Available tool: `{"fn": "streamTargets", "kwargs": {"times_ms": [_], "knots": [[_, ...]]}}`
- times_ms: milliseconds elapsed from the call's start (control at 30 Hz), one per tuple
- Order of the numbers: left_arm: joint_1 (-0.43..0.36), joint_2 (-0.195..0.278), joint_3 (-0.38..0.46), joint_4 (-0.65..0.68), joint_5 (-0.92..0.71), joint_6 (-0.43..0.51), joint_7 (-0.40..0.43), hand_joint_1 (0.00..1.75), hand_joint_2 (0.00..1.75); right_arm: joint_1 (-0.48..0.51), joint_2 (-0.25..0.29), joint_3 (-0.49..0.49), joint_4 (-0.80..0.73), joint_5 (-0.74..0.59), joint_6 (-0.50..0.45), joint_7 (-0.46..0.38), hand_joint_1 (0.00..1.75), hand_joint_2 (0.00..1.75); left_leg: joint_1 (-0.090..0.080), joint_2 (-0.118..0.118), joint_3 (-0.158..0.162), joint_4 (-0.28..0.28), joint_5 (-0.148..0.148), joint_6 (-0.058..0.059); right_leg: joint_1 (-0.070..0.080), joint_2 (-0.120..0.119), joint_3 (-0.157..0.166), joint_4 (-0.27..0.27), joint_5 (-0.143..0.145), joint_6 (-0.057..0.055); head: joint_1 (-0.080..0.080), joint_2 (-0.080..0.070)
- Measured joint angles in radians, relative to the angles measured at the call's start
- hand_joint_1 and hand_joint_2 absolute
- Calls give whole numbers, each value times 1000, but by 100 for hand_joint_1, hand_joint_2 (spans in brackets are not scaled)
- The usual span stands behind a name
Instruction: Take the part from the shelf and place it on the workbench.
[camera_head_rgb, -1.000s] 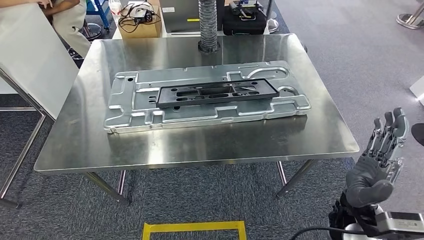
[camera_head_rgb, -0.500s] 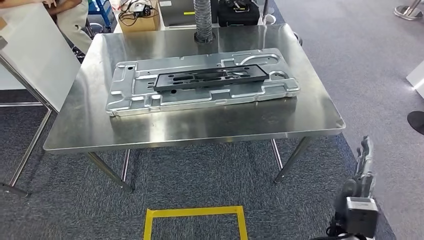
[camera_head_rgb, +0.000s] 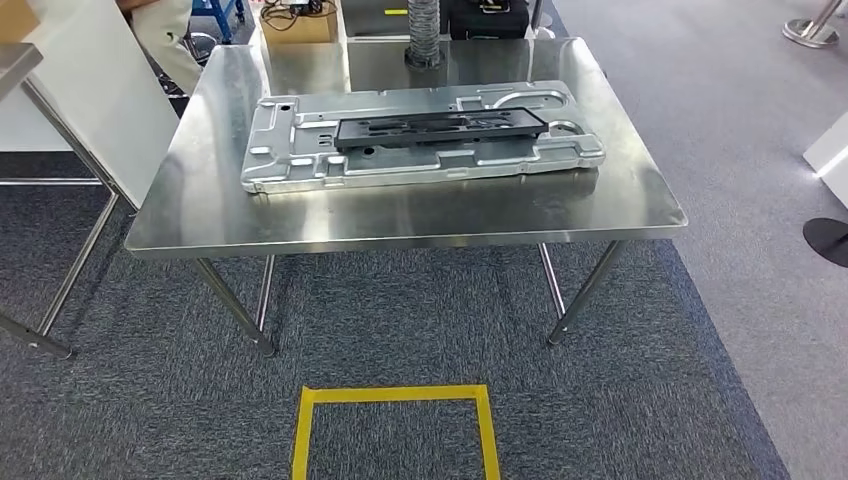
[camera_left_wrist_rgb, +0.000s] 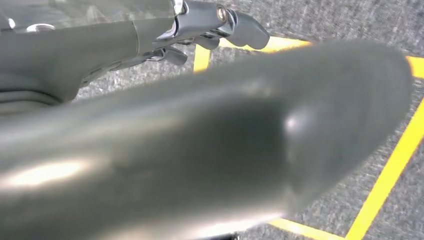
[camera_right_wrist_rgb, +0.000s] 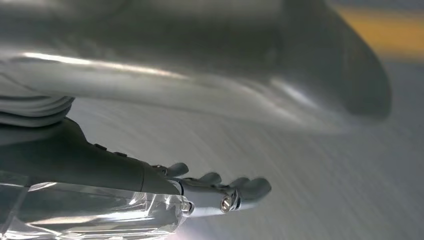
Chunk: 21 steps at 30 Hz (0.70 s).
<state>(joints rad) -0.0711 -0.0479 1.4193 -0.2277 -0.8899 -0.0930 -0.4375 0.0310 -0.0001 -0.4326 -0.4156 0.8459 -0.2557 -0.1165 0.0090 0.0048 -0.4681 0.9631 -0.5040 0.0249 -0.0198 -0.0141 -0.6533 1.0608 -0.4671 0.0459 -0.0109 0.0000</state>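
Hanging low, both hands sit over the floor with nothing in them.

Left hand (camera_left_wrist_rgb: 165, 35): fingers (camera_left_wrist_rgb: 245, 30) dark, stretched out side by side, loosely released; thick grey thumb (camera_left_wrist_rgb: 210, 145) blurred across the near field. Beneath it, grey carpet (camera_left_wrist_rgb: 350, 15) and yellow tape (camera_left_wrist_rgb: 385, 175).

Right hand (camera_right_wrist_rgb: 150, 190): fingers (camera_right_wrist_rgb: 250, 187) extended in a row, released, grasping nothing; thumb (camera_right_wrist_rgb: 225, 55) large and out of focus. Background streaked with motion blur, a yellow band (camera_right_wrist_rgb: 380, 35) at one edge.

Change since a second ago: the right hand, then raised beside the table with fingers upright, has dropped out of the head view. The whole head picture has shifted, so the camera has moved; the table now lies farther off and more of the carpet shows.

Table (camera_head_rgb: 400, 215): steel, on four legs. Part (camera_head_rgb: 440, 127): black, long, flat, slotted, resting on a silver panel (camera_head_rgb: 300, 165) that lies flat along the table's far half.

Surroundings, head view: yellow tape square (camera_head_rgb: 395, 430) on the carpet in front of the table; white board (camera_head_rgb: 90, 90) leaning at left; ribbed hose (camera_head_rgb: 424, 30) and cardboard box (camera_head_rgb: 298, 22) behind the table; a person's leg (camera_head_rgb: 170, 40) at the far left.
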Motion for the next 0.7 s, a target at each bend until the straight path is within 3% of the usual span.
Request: {"fn": "streamTargets", "kwargs": {"times_ms": [67, 100, 133, 167, 233, 300, 333, 367, 433, 467, 533, 567, 600, 633, 667, 700], "knots": [[0, 0, -3, 0, -12, -8, 0, 0, 0, -7, 3, 16, 66, 22, 147, 135, 0, 0, -4, 3, -33, 2, 25, 7, -2, 5, -35, 128, -107, 5, 4, 0], [0, 1, -4, 0, -16, -11, 0, 0, 0, -12, 4, 22, 90, 24, 193, 169, 0, 0, -6, 4, -50, 4, 38, 7, -2, 6, -45, 190, -131, 6, 4, 0], [0, 1, -5, 0, -19, -12, 0, 0, 0, -17, 5, 26, 110, 26, 224, 191, 0, 0, -8, 5, -67, 8, 49, 6, -2, 6, -41, 229, -128, 7, 4, 0], [-1, 1, -5, 0, -21, -14, 0, 0, 0, -22, 6, 30, 127, 26, 248, 207, 0, 0, -10, 6, -85, 12, 60, 4, -2, 6, -22, 235, -105, 6, 4, 0], [-2, 2, -8, 0, -24, -18, 1, 0, 0, -32, 6, 35, 151, 27, 290, 233, 0, 0, -10, 7, -118, 25, 78, -1, -2, 7, 72, 140, -56, 0, 4, 0], [-4, 2, -11, 0, -28, -21, 3, 0, 0, -42, 7, 41, 165, 33, 325, 250, 0, 0, -13, 7, -139, 39, 93, -10, 3, 8, 186, -16, -67, -11, 4, 0], [-4, 2, -13, 0, -28, -21, 5, 0, 0, -47, 9, 44, 171, 40, 334, 253, 0, 0, -13, 7, -145, 42, 101, -16, 6, 9, 219, -66, -81, -17, 4, 0], [-4, 2, -13, 0, -28, -21, 7, 0, 0, -51, 12, 47, 176, 47, 339, 252, 0, 0, -13, 7, -148, 43, 111, -22, 10, 9, 231, -93, -88, -24, 3, 0], [-3, 2, -14, 0, -26, -20, 10, 0, 0, -56, 18, 54, 186, 60, 344, 250, 0, 0, -10, 7, -155, 44, 117, -35, 9, 6, 218, -100, -72, -40, 3, 0], [-2, 1, -14, 0, -24, -20, 12, 0, 0, -59, 20, 57, 190, 65, 345, 249, 0, 0, -8, 5, -162, 59, 95, -40, 8, 4, 208, -101, -59, -49, 2, 0], [1, 0, -14, 0, -21, -19, 14, 0, 0, -64, 23, 64, 196, 74, 346, 248, 0, 0, -3, 3, -188, 148, -4, -48, 8, -1, 179, -102, -33, -62, -2, 0], [1, -1, -14, 0, -18, -19, 16, 0, 0, -64, 23, 67, 198, 77, 346, 248, 0, 0, -2, 3, -202, 214, -56, -51, 10, -1, 161, -100, -20, -64, -4, 0], [1, -2, -14, 0, -15, -19, 17, 0, 0, -64, 23, 69, 200, 80, 346, 249, 0, 0, -1, 3, -211, 277, -88, -54, 11, -1, 141, -98, -6, -64, -4, 0], [1, -3, -14, 0, -13, -18, 19, 0, 0, -64, 23, 71, 202, 82, 347, 249, 0, 0, -1, 3, -209, 322, -94, -55, 13, -1, 121, -94, 7, -64, -4, 0], [1, -4, -14, 0, -11, -17, 20, 0, 0, -64, 23, 72, 203, 83, 347, 250, 0, 0, -1, 3, -192, 335, -76, -55, 14, -1, 101, -89, 19, -63, -4, 0], [0, -4, -14, 0, -9, -16, 21, 0, 0, -65, 23, 74, 204, 84, 348, 251, 0, 0, -1, 2, -158, 315, -45, -53, 14, -1, 82, -83, 29, -61, -4, 0]]}}
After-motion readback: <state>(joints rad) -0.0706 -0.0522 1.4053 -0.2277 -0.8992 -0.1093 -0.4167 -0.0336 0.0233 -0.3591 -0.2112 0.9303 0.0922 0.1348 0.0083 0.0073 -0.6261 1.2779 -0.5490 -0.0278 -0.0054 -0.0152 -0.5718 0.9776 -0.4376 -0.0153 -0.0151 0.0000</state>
